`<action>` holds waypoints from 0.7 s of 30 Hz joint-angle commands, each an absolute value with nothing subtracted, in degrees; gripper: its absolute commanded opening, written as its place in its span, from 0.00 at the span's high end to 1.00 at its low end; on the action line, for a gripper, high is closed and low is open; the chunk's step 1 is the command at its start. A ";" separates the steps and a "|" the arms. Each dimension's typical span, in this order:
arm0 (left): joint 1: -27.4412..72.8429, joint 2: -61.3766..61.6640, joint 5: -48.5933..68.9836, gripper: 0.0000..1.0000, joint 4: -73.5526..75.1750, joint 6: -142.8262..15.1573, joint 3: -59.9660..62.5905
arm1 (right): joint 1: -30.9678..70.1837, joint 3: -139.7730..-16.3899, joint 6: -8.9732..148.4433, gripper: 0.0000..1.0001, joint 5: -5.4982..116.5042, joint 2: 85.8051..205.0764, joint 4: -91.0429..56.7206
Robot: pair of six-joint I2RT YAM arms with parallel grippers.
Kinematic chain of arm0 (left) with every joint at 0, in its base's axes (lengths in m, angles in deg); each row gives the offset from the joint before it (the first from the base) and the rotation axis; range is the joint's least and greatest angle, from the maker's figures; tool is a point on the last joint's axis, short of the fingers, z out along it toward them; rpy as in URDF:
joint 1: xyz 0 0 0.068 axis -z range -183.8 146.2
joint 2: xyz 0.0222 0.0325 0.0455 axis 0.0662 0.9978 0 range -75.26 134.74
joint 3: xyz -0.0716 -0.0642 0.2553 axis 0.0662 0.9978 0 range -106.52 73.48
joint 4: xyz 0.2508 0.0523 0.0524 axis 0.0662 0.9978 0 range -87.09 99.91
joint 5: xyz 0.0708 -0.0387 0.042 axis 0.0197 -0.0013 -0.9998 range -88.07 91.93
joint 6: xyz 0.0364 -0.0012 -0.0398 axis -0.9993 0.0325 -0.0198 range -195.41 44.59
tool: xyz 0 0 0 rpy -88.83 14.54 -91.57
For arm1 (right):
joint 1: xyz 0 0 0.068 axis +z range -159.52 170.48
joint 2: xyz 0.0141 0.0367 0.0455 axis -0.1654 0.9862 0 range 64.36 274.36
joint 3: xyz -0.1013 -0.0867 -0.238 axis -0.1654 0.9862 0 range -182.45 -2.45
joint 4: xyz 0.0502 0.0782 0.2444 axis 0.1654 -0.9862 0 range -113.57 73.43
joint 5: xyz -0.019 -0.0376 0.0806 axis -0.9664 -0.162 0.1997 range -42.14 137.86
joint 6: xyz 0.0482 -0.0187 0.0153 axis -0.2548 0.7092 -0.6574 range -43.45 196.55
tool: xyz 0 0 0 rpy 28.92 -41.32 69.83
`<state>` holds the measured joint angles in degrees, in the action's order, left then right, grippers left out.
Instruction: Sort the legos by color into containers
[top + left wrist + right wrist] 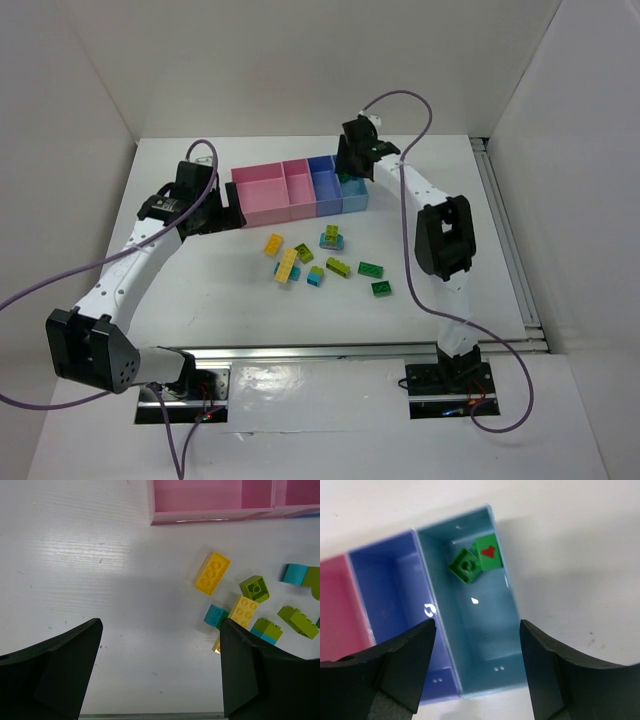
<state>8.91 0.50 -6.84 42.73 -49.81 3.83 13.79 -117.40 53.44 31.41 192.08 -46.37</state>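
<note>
1. Overhead first: the row of bins (300, 190) sits toward the far side of the table (200, 300). From the left it runs wide pink bin (258, 200), narrow pink bin (297, 185), blue-violet bin (322, 183), then light blue bin (354, 197).
2. Loose bricks (325, 262) lie scattered just in front of the bins: yellow, lime, cyan and dark green. Some are touching, and some are stacked in two colors.
3. The left gripper (228, 215) is just beside the left end of the wide pink bin. The right gripper (350, 165) hangs over the light blue end. From up here I cannot tell how either pair of jaws stands.
4. Over to the left wrist: the left gripper (160, 630) has its fingers spread wide, with only bare table between them. The wide pink bin (200, 516) shows along the top edge.
5. A yellow brick (212, 573) lies alone, with a small lime brick (254, 588) near it. A cyan brick (215, 615) touches a second yellow brick (242, 611), which is partly hidden by the finger on the right of the view.
6. Now the right wrist: the right gripper (477, 630) is spread and empty, hovering over the light blue bin (475, 605).
7. At that bin's far end, a tilted dark green brick (466, 566) touches a brighter green brick (487, 553) that has a red mark and sits against the wall. The blue-violet bin (390, 590) adjoins it.
</note>
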 commanded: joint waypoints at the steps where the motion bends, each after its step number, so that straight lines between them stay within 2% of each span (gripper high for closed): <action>1: 9.21 -1.35 -7.73 0.03 43.52 -50.63 3.52 | 14.39 -110.59 52.64 0.25 28.36 180.34 -46.99; 5: 9.21 -0.82 -7.21 0.03 43.52 -50.63 4.13 | 14.91 -85.85 49.14 0.30 28.35 166.34 -42.50; 9: 9.21 -0.30 -6.50 0.03 42.99 -50.63 4.14 | 14.91 -70.09 47.46 0.30 30.89 155.26 -41.27; 15: 9.21 0.32 -5.98 0.03 41.94 -49.57 3.61 | 16.49 -55.91 45.00 0.29 37.39 146.89 -43.63; 17: 9.21 0.32 -4.66 0.03 41.94 -49.57 3.61 | 17.11 -54.14 44.21 0.24 40.63 146.37 -43.64; 19: 9.21 0.94 -3.61 0.03 41.41 -49.57 3.61 | 17.90 -52.64 43.59 0.13 41.27 146.36 -43.11; 21: 9.21 1.46 -3.08 0.03 41.41 -49.57 3.61 | 18.78 -52.63 44.46 0.10 41.28 147.59 -43.11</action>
